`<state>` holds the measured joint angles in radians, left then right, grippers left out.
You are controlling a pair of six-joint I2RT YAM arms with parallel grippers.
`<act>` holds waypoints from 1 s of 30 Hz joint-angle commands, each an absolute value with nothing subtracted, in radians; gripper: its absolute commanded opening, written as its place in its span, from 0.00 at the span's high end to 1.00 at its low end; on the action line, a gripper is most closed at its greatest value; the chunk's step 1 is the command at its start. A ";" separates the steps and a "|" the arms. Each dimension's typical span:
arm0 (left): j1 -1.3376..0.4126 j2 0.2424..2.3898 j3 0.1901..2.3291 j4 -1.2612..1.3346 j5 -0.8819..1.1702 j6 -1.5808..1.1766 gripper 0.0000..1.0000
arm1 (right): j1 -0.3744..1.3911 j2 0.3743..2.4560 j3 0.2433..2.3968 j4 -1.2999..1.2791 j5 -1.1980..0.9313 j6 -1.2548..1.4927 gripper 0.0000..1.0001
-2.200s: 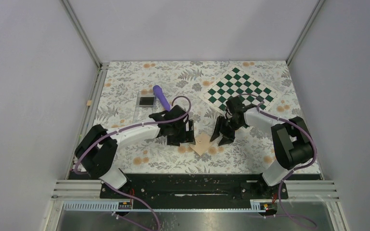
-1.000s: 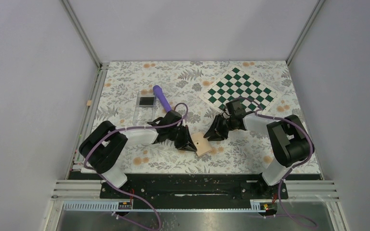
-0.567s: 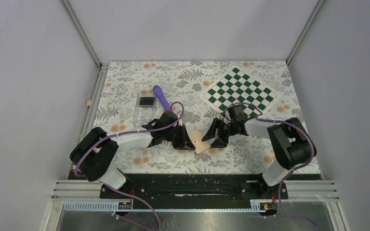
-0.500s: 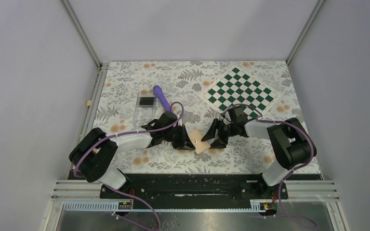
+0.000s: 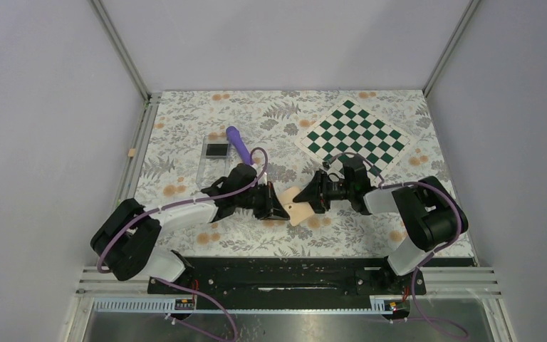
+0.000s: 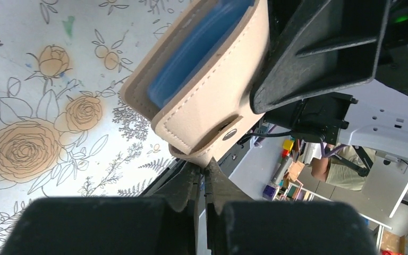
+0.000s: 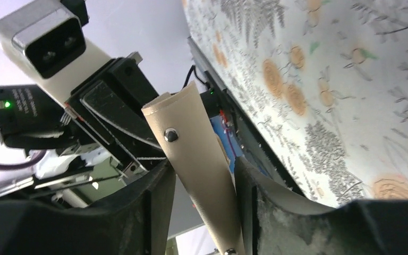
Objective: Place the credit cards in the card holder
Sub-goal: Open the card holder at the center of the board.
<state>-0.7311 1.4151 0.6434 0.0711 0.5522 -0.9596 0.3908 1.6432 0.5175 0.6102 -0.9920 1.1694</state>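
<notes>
- Tan card holder (image 5: 295, 205) is held over the middle of the table (image 5: 185, 121), directly between both grippers; neither arm is nearer.
- Its snap flap is pinched by the nearly closed left gripper (image 5: 276, 207).
- Its other panel is between the open fingers of the right gripper (image 5: 313, 197).
- Its long axis is judged near-to-far, with the blue-grey inside partly opened.

The top view looks steeply down from high on the near side of the card holder (image 5: 300, 209), taking in the whole desk (image 5: 185, 121). Both wrist views sit very close to it, facing it from its left and right; all three share it.
</notes>
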 commanded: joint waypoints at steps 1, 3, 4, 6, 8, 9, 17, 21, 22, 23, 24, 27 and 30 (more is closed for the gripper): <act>-0.730 1.348 0.636 0.139 0.590 -0.942 1.00 | 0.397 1.596 0.479 0.823 -1.096 1.267 0.52; -0.730 1.330 0.648 0.116 0.582 -0.932 1.00 | 0.397 1.564 0.458 0.817 -1.101 1.263 0.55; -0.730 1.322 0.655 0.090 0.578 -0.921 1.00 | 0.397 1.548 0.449 0.807 -1.104 1.256 0.57; -0.729 1.303 0.670 0.052 0.568 -0.904 1.00 | 0.397 1.509 0.439 0.762 -1.102 1.234 0.65; -0.729 1.277 0.681 0.008 0.550 -0.887 0.95 | 0.397 1.465 0.434 0.692 -1.096 1.194 0.76; -0.729 1.260 0.686 -0.020 0.539 -0.878 0.87 | 0.397 1.438 0.435 0.655 -1.091 1.174 0.85; -0.740 1.010 0.695 -0.189 0.368 -0.893 0.21 | 0.401 1.102 0.555 -0.081 -0.862 0.789 1.00; -0.777 0.951 0.728 -0.247 0.276 -0.931 0.20 | 0.401 0.996 0.597 -0.263 -0.753 0.740 1.00; -0.795 0.953 0.754 -0.269 0.246 -0.937 0.20 | 0.402 0.981 0.600 -0.288 -0.737 0.743 1.00; -0.817 0.962 0.768 -0.290 0.216 -0.937 0.20 | 0.402 0.970 0.604 -0.318 -0.722 0.745 1.00; -0.842 0.975 0.802 -0.319 0.191 -0.935 0.20 | 0.402 0.967 0.614 -0.354 -0.709 0.740 1.00; -0.889 1.045 0.876 -0.374 0.164 -0.926 0.20 | 0.408 0.958 0.629 -0.421 -0.688 0.728 1.00; -0.936 1.129 0.950 -0.406 0.145 -0.918 0.21 | 0.410 0.945 0.635 -0.457 -0.661 0.727 1.00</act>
